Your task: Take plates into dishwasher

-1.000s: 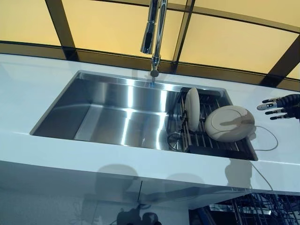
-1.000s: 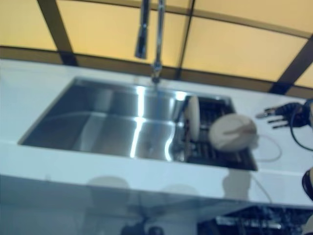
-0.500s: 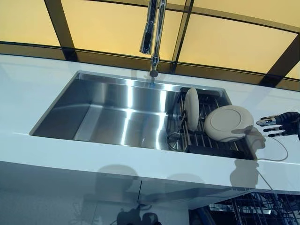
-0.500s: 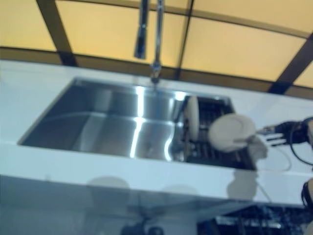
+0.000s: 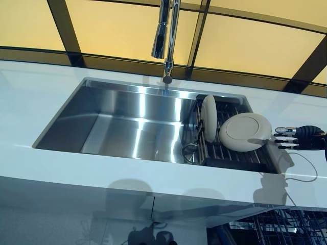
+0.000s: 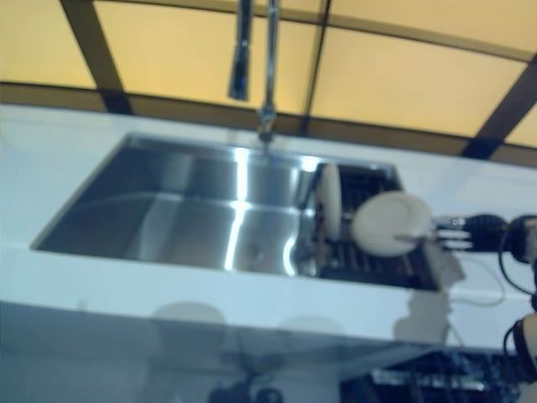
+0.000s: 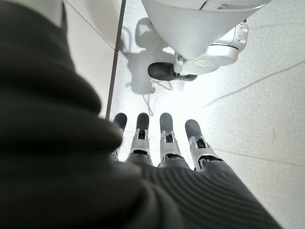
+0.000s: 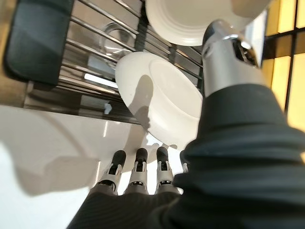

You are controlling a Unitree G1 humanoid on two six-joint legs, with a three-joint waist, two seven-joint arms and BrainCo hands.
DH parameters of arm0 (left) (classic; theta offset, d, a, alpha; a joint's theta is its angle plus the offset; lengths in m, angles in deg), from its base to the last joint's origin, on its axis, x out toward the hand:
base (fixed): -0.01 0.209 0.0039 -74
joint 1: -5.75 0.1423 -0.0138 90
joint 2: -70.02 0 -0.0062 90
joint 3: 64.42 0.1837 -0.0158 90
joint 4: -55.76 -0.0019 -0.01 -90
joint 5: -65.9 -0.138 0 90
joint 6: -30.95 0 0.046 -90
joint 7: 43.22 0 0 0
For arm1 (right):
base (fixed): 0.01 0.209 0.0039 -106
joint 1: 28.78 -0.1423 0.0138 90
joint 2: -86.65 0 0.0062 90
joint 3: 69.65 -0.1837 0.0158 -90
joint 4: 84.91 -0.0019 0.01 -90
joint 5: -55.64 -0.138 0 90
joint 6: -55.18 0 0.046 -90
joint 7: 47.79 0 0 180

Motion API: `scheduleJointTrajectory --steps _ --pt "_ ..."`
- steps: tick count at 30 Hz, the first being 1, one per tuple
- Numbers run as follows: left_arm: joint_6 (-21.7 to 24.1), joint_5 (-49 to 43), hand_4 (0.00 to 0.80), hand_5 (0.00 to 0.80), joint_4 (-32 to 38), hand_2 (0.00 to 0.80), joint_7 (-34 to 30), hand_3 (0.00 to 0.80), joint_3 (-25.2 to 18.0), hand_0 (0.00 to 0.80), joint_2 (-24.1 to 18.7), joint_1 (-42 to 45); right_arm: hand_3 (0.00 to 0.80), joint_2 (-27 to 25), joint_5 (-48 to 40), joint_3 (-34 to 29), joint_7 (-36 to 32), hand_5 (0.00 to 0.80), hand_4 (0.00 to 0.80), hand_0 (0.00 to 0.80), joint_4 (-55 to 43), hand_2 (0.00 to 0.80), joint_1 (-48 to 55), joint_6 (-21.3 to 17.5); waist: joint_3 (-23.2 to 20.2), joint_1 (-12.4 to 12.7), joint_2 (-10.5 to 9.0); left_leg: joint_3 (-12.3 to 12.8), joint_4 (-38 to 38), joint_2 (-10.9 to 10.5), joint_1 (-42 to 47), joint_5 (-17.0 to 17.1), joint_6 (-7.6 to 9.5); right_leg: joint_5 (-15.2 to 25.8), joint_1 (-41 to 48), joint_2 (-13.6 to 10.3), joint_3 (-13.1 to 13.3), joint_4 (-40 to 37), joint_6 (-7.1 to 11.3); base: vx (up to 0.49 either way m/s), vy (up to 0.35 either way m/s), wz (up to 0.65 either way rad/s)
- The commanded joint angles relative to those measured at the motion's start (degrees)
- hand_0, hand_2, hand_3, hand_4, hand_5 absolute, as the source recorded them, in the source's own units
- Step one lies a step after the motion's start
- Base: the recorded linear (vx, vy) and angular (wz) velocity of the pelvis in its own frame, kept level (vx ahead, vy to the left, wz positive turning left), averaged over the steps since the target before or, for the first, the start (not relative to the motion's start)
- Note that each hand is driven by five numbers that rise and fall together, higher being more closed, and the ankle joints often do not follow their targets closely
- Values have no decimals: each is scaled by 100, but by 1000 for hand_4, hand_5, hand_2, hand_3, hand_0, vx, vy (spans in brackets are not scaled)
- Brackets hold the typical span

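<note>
The right hand (image 5: 299, 138) reached level across the white worktop (image 5: 30, 97), fingers (image 8: 138, 169) straight and open, tips at the rim of the tilted plate (image 5: 245, 131) on the sink rack (image 5: 230, 153). A second plate (image 5: 208, 118) stood upright alongside. The left hand (image 7: 162, 143) hung open over the floor.

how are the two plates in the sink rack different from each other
The left plate stands on edge between the rack's bars; the right plate is tipped up, its underside showing. The right hand reaches the right plate's rim; nothing touches the left plate. Both are round and cream.
</note>
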Motion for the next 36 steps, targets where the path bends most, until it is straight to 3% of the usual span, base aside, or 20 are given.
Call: scheduleJointTrajectory --steps 1,16,36 --pt "152 17 0 0 -174 0 -86 0 136 0 -64 -22 0 11 -145 6 66 0 0 0 -61 0 -86 -20 -33 100 -11 174 -21 106 5 -320 -175 -259 140 -25 60 -6 332 0 0 0" --pt "162 54 0 0 -180 0 -104 0 145 0 -61 -48 0 64 -195 31 67 0 0 0 -56 0 -184 -39 -23 120 -8 166 -21 102 11 -312 -167 -251 147 -26 43 -6 330 0 0 0" --pt "222 153 0 0 -198 0 -118 0 196 0 -36 -42 0 180 -716 93 629 0 0 0 -42 0 -556 -110 -25 189 -2 116 -21 93 3 -298 -174 -261 160 -33 -21 -6 321 0 0 0"
